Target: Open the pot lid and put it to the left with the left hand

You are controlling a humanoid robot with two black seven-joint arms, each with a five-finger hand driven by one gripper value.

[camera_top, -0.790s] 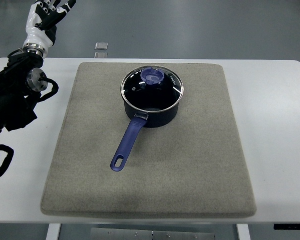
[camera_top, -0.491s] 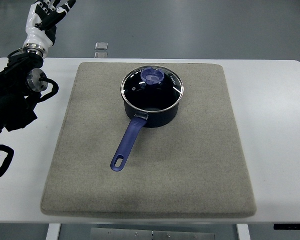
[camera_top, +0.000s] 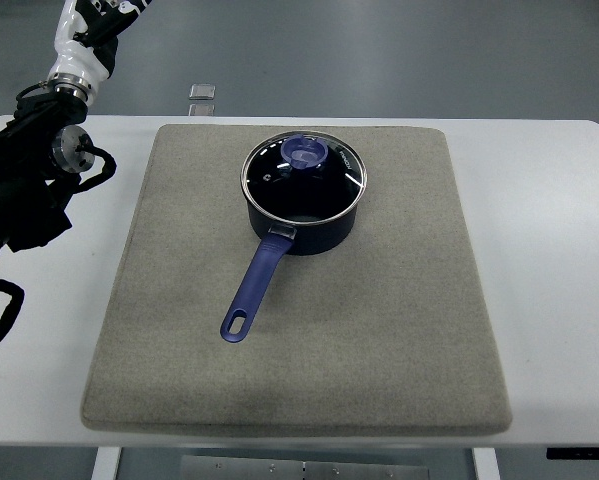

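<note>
White worktop [camera_top: 559,260] carries everything; it spans nearly the full view. Grey felt-like mat [camera_top: 379,330] lies centred on it, covering most of the surface and leaving bare strips along the left and right edges.

Dark blue saucepan [camera_top: 304,228] stands on the mat's far half, slightly left of centre. Its long blue handle [camera_top: 254,285] runs toward the near-left corner, with a hanging hole at the end. Glass pot lid [camera_top: 303,178], steel-rimmed, sits flush on the pan. Blue knob [camera_top: 304,152] is on top of the lid, toward its far side.

Left arm [camera_top: 24,190], black with loose cabling, enters from the left edge over the worktop's far-left corner. Left robot hand [camera_top: 87,35] is at the top-left corner of the view, beyond the worktop's far edge and well apart from the pan; it is cut off by the frame, so whether its fingers are spread or curled cannot be told. It holds nothing visible. Right arm not in view.

Small pale square object [camera_top: 202,92] lies on the floor beyond the far edge; identity unclear.

Progress, judged: nothing accomplished yet. Lid on, untouched. Remaining: bring hand over the knob, grasp, lift, set lid down on the mat left of the pan, where there is free space.
</note>
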